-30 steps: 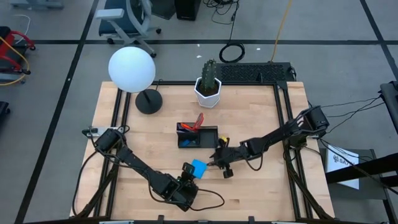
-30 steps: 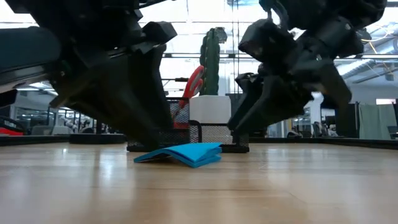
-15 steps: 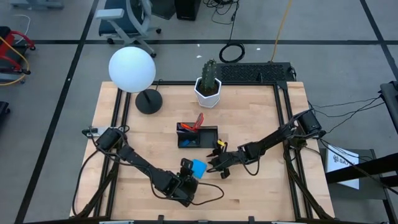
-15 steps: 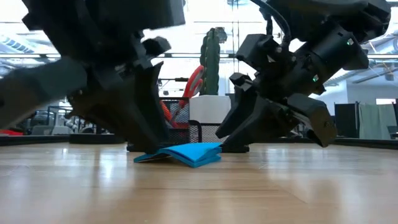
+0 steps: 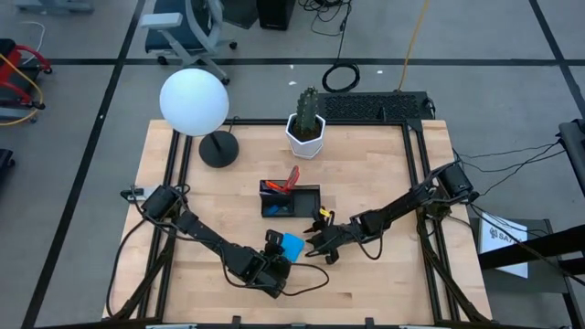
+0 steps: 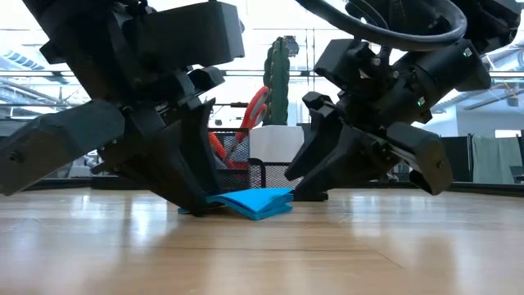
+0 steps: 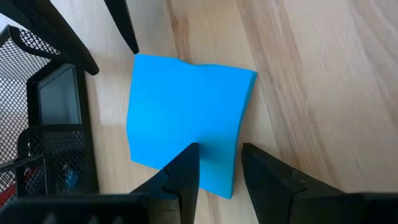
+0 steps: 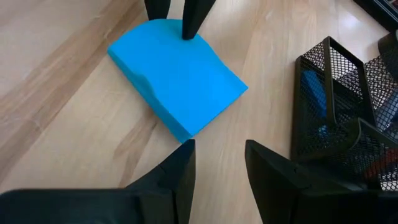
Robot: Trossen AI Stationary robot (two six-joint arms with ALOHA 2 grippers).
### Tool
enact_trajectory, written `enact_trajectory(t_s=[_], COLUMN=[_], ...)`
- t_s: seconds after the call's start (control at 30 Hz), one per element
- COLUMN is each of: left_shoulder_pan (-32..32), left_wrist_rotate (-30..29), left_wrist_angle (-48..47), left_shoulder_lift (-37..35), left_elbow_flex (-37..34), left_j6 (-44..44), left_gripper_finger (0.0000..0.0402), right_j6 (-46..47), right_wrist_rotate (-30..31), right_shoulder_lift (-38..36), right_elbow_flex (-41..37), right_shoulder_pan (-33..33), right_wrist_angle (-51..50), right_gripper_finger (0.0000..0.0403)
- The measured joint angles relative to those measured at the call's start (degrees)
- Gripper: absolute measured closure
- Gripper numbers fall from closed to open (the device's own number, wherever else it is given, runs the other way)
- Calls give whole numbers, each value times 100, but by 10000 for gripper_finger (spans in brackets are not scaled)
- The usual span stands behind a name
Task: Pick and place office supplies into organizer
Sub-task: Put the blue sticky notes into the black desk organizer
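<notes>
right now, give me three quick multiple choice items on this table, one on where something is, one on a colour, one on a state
1. Where is the organizer?
A. beside the lamp base
B. mid-table, in front of the cactus
C. at the table's right edge

2. What colour is the square pad?
A. bright blue
B. yellow
C. green

3. How does the pad stand with the left gripper?
A. lifted clear of the table
B. dropped into the organizer
C. lying on the wood, open fingers at its edge

Key: 1 B, the high view shows it in front of the cactus. 2 A, both wrist views show blue. 3 C, the low view shows it on the wood.
</notes>
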Motion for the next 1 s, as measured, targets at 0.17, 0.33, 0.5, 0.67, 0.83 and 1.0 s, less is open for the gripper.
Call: enact_trajectory(t_s=[0.17,0.33,0.5,0.67,0.83,1.0], left_shoulder_pan=[6,11,23,26,26,28], left_wrist_rotate=[0,0,18,26,28,26], left_wrist_angle=[99,239,277,277,277,277], left_shoulder_lift=[2,11,13,13,13,13], left_elbow_flex=[-7,-11,-11,-11,-11,-11], left_j6=[55,156,154,149,141,125], left_gripper_finger=[273,273,273,273,273,273], right_j6=[-63,-263,-308,-298,-482,-574], right_wrist_rotate=[1,-4,-4,-165,-260,112], right_shoulder_lift=[90,427,594,638,640,640], right_elbow_flex=[-2,0,18,1,-2,0], right_shoulder_pan=[0,7,2,6,117,185], right_wrist_angle=[137,662,815,1239,1442,1427], right_gripper_finger=[273,273,273,273,273,273])
